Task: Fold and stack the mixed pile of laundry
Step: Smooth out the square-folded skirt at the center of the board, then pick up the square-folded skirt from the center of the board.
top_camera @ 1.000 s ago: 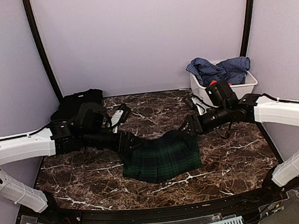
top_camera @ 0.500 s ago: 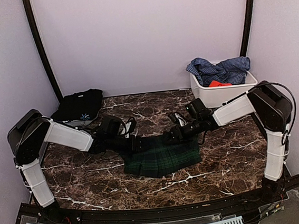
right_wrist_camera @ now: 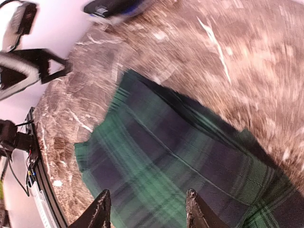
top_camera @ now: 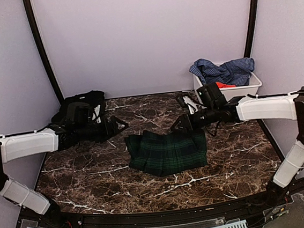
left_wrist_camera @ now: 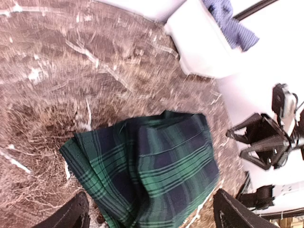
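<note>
The folded plaid garment (top_camera: 167,152) lies flat on the surface (top_camera: 93,173); left hand (top_camera: 122,125), jaws wide, and right hand (top_camera: 179,125), jaws part-open, grip nothing.

A lab test booth: plain walls (top_camera: 144,34) enclosing marble tabletop (top_camera: 82,174).

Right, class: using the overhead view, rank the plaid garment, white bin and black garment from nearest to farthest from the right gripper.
1. plaid garment, mid-table, right beside the right gripper.
2. white bin, back right.
3. black garment, back left corner.
</note>
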{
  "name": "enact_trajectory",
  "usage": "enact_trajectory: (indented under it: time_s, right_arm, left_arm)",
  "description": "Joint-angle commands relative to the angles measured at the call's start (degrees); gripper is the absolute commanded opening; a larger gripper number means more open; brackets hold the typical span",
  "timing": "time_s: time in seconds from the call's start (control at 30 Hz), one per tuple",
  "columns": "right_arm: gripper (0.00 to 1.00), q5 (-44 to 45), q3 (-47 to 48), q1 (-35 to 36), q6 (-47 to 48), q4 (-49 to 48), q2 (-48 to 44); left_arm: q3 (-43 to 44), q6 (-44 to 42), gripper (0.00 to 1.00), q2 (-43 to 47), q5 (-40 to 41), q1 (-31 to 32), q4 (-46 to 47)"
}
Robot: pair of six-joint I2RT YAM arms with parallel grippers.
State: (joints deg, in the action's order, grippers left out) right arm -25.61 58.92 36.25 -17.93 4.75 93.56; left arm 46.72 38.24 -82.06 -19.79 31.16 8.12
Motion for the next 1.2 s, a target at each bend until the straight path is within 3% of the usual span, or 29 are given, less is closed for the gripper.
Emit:
enact_trajectory:
  time_s: [0.0, 0.17, 0.2, 0.33, 0.6, 0.73, 0.87, 1.07, 1.17]
  right_arm:
    - [0.53, 10.6, 4.9, 7.2, 8.5, 10.2, -4.5]
    - [0.54, 21.9, 8.3, 18.9, 11.6, 14.0, -1.3]
    - [0.53, 23.9, 9.2, 20.6, 11.4, 14.5, -0.1]
    - [0.52, 29.9, 15.7, 26.7, 11.2, 17.1, 7.9]
    - [0.6, 38.5, 29.0, 32.8, 10.9, 22.6, 25.1]
    - [0.6, 43.0, 31.8, 33.1, 10.8, 24.6, 32.0]
    - [0.49, 45.1, 30.9, 33.5, 10.8, 24.5, 36.3]
    - [0.0, 46.0, 25.1, 33.6, 12.9, 17.3, 31.0]
    - [0.0, 42.7, 19.9, 33.3, 15.5, 9.0, 23.3]
  left_arm:
    - [-3.9, 2.4, 0.9, 7.8, 1.0, -1.3, -7.7]
    - [-10.6, 7.6, 0.93, 13.8, 1.9, -2.4, -10.1]
    - [-11.7, 8.8, 0.97, 14.8, 2.0, -2.7, -10.6]
    - [-14.1, 10.6, 0.99, 17.3, 3.8, -2.8, -12.8]
    - [-16.4, 12.3, 0.99, 17.2, 4.2, -2.9, -11.7]
    - [-16.9, 13.3, 0.99, 15.5, 4.0, -2.9, -10.1]
    - [-17.3, 15.1, 0.99, 13.5, 3.9, -2.9, -8.3]
    - [-17.3, 17.6, 0.99, 8.7, 2.5, -2.9, -3.8]
    - [-17.6, 19.4, 0.99, 6.8, 0.4, -2.9, 0.2]
